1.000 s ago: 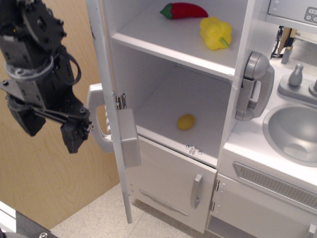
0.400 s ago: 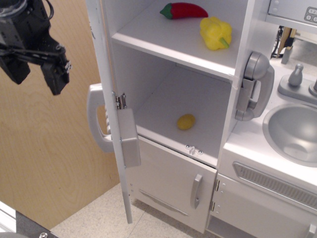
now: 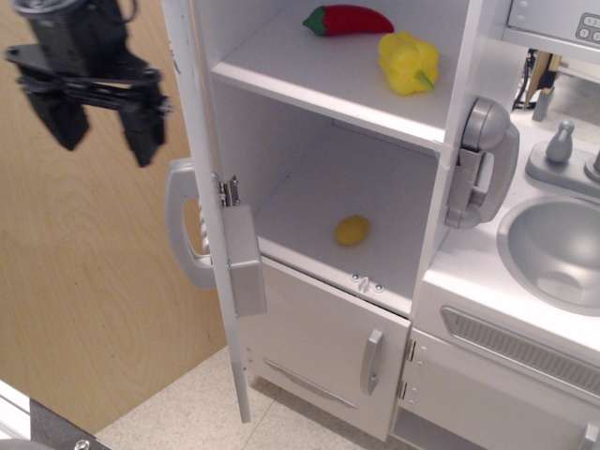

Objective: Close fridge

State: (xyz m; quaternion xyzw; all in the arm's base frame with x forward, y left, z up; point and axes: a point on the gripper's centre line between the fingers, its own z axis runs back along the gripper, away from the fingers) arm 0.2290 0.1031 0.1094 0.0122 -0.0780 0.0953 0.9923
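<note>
One view only, looking down at the toy kitchen. I take the fridge [image 3: 375,141] as my landmark: a tall white cabinet filling the middle of the picture, standing open.

Its door [image 3: 208,187] is swung out on the cabinet's left side and I see it nearly edge-on. One grey handle [image 3: 180,225] loops off the door's far face; one grey panel [image 3: 244,258] sits on the near edge.

My gripper [image 3: 103,122] hangs left of the door, up beside its top part and above the handle, apart from both. Its two black fingers [image 3: 145,131] are spread, nothing between them. Behind it is a wooden wall [image 3: 84,300].

Count inside the fridge:
- two shelves showing
- upper shelf [image 3: 319,80]: one red pepper [image 3: 349,20] and one yellow pepper [image 3: 409,62], close together near the right wall
- lower shelf [image 3: 319,206]: one small yellow lump [image 3: 352,230], alone, toward the front

Both lie back from the front edges; nothing sticks out across the opening.

Below the fridge opening: one short white door [image 3: 323,342] with one small grey handle [image 3: 372,361], shut.

Right of the fridge: one grey toy phone [image 3: 480,164] hung on the side post, then the counter with one grey sink [image 3: 553,253] and a tap [image 3: 561,145] behind it. The floor [image 3: 187,412] under the open door is speckled.
</note>
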